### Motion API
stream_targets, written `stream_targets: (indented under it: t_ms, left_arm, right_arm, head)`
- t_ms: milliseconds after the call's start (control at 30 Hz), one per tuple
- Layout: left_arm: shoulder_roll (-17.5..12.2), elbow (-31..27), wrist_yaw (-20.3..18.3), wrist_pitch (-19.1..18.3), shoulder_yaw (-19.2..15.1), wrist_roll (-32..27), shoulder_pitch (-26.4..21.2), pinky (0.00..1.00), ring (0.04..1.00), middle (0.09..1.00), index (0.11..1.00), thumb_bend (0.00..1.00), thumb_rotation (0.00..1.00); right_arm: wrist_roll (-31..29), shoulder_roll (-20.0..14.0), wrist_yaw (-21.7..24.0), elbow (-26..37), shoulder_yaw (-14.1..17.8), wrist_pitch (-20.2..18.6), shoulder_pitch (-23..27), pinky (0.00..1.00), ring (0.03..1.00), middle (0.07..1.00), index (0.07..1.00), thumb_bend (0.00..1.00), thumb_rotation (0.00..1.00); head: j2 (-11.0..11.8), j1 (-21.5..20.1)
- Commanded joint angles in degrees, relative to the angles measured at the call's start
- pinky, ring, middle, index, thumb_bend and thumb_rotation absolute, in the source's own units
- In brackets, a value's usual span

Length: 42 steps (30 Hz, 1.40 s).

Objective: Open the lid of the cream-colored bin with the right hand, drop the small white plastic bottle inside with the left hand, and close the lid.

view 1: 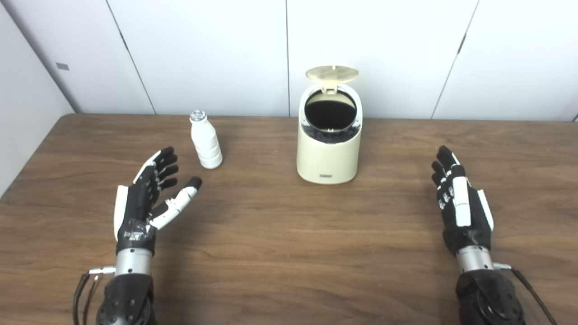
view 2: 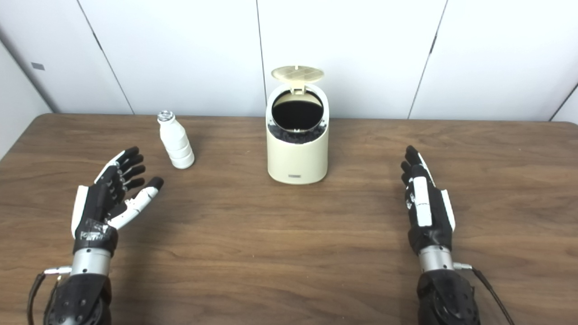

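**Desk:** What do you have, starting from the left?

**Operator:** I see my left hand (view 1: pixel 149 198) first, well left of the bin (view 1: pixel 328 153) and nearer to me than it. The palm is turned up and inward, fingers (view 1: pixel 163 164) fanned apart, thumb out to the side. It holds nothing and touches nothing but air above the table (view 1: pixel 271 253).

**Desk:** And the bottle?

**Operator:** The bottle (view 1: pixel 205 141) stands upright on the table, left of the bin and apart from it, about level with the bin's base. It sits just beyond my left fingertips, not touching them. Its cap is on.

**Desk:** The bin itself?

**Operator:** It stands mid-table, near the back edge. The lid (view 1: pixel 332 73) is swung up on its rear hinge and stands almost upright behind the round opening. Inside I only see dark; I can't tell what lies in there.

**Desk:** Right side?

**Operator:** My right hand (view 1: pixel 459 203) is well right of the bin, again nearer to me. I see its thumb side, fingers straight and close together, pointing away from me. It is released, grasping nothing, and clear of the bin and lid.
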State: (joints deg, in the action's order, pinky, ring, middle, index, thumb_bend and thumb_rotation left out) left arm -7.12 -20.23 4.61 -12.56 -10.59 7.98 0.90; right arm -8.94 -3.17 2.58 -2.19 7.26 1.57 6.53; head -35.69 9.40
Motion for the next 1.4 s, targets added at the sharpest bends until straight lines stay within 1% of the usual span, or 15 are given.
stream_targets:
  t_ms: [0, 33, 133, 267, 367, 433, 500, 567, 667, 800, 967, 1067, 1100, 1233, 1367]
  left_arm:
    - [-1.41, -0.06, 1.35, -0.20, -0.56, 2.02, -2.61, 0.78, 0.829, 0.851, 0.859, 0.77, 0.23]
    - [-1.86, 0.29, 1.54, -1.07, -0.50, 3.26, -3.20, 0.78, 0.828, 0.851, 0.859, 0.78, 0.22]
    - [-3.63, 1.61, 1.57, -3.51, -0.13, 6.79, -4.97, 0.79, 0.829, 0.851, 0.875, 0.82, 0.25]
    - [-5.31, 5.31, 1.37, -2.84, -0.32, 7.23, -7.31, 0.80, 0.839, 0.863, 0.883, 0.84, 0.21]
    - [-6.67, 8.57, 1.22, -1.58, -0.02, 7.59, -9.08, 0.81, 0.845, 0.873, 0.893, 0.84, 0.19]
    - [-7.44, 10.66, 1.03, -1.08, 0.21, 7.62, -10.32, 0.82, 0.849, 0.875, 0.898, 0.84, 0.19]
    - [-8.13, 12.58, 0.58, -1.56, 0.31, 7.27, -11.59, 0.84, 0.862, 0.881, 0.905, 0.85, 0.20]
    - [-8.86, 14.51, 0.09, -1.88, 0.44, 6.96, -12.79, 0.84, 0.861, 0.876, 0.905, 0.86, 0.22]
    - [-9.27, 16.49, -0.45, -3.31, 0.50, 6.50, -14.46, 0.83, 0.859, 0.871, 0.903, 0.87, 0.23]
    - [-9.71, 18.39, -0.76, -3.58, 0.93, 6.35, -16.12, 0.81, 0.865, 0.876, 0.895, 0.89, 0.20]
    - [-10.73, 21.22, -0.66, -2.92, 2.79, 7.69, -18.59, 0.81, 0.874, 0.876, 0.890, 0.89, 0.20]
    - [-11.15, 23.07, -0.35, -1.53, 3.79, 7.98, -20.07, 0.81, 0.873, 0.875, 0.886, 0.88, 0.19]
    - [-11.21, 23.54, -0.22, -1.09, 4.06, 8.01, -20.46, 0.81, 0.866, 0.869, 0.878, 0.88, 0.18]
    - [-10.96, 24.70, -0.06, -0.68, 4.72, 7.66, -21.90, 0.82, 0.847, 0.840, 0.863, 0.89, 0.19]
    - [-10.52, 25.28, 0.05, -0.28, 5.15, 7.61, -22.70, 0.82, 0.841, 0.830, 0.854, 0.89, 0.18]
  right_arm:
    - [-0.68, 0.14, 0.23, -0.76, 0.16, 1.95, -0.08, 1.00, 0.966, 0.960, 0.918, 0.60, 0.88]
    - [-0.72, 0.06, 0.24, -0.90, 0.21, 2.05, -0.04, 1.00, 0.970, 0.961, 0.919, 0.60, 0.89]
    - [-0.89, -0.17, 0.45, -1.31, 0.24, 2.44, -0.03, 1.00, 0.968, 0.960, 0.921, 0.60, 0.87]
    - [-1.15, -0.11, 0.37, -1.50, 0.15, 2.10, -0.05, 1.00, 0.964, 0.959, 0.925, 0.59, 0.86]
    - [-0.85, -0.29, 0.49, -1.67, -0.11, 2.17, -0.10, 1.00, 0.965, 0.960, 0.927, 0.59, 0.87]
    - [-0.77, -0.34, 0.54, -1.84, -0.22, 2.39, -0.05, 1.00, 0.964, 0.962, 0.932, 0.58, 0.87]
    - [-0.76, -0.23, 0.38, -1.99, -0.24, 2.49, 0.03, 1.00, 0.962, 0.959, 0.929, 0.58, 0.87]
    - [-0.51, -0.24, 0.56, -2.14, -0.56, 2.91, 0.04, 1.00, 0.961, 0.960, 0.931, 0.58, 0.87]
    - [-0.22, -0.18, 0.35, -2.41, -0.74, 2.79, 0.04, 1.00, 0.961, 0.962, 0.936, 0.58, 0.86]
    - [0.22, 0.05, -0.10, -2.44, -0.91, 2.44, 0.16, 1.00, 0.946, 0.955, 0.933, 0.57, 0.85]
    - [1.00, 0.07, -0.11, -2.74, -1.17, 2.72, 0.14, 1.00, 0.944, 0.952, 0.927, 0.59, 0.87]
    - [1.29, 0.25, -0.33, -2.82, -1.14, 2.81, 0.16, 1.00, 0.942, 0.949, 0.922, 0.58, 0.86]
    - [1.60, 0.25, -0.49, -2.86, -1.19, 2.85, 0.17, 1.00, 0.939, 0.948, 0.925, 0.58, 0.87]
    - [1.77, 0.52, -0.82, -2.40, -1.20, 2.24, 0.17, 1.00, 0.937, 0.947, 0.924, 0.59, 0.87]
    - [1.72, 0.71, -0.88, -2.45, -1.33, 2.33, 0.23, 1.00, 0.938, 0.944, 0.921, 0.59, 0.86]
  head:
    - [-0.03, 0.05]
    - [0.08, 0.24]
    - [0.13, 0.33]
    - [0.19, 0.40]
    - [0.24, 0.34]
    - [0.23, 0.27]
    - [0.32, 0.11]
    - [0.53, -0.06]
    - [0.53, -0.23]
    - [0.58, -0.44]
    - [0.79, -0.79]
    - [0.87, -0.93]
    - [0.87, -0.93]
    - [0.75, -1.09]
    - [0.67, -1.27]
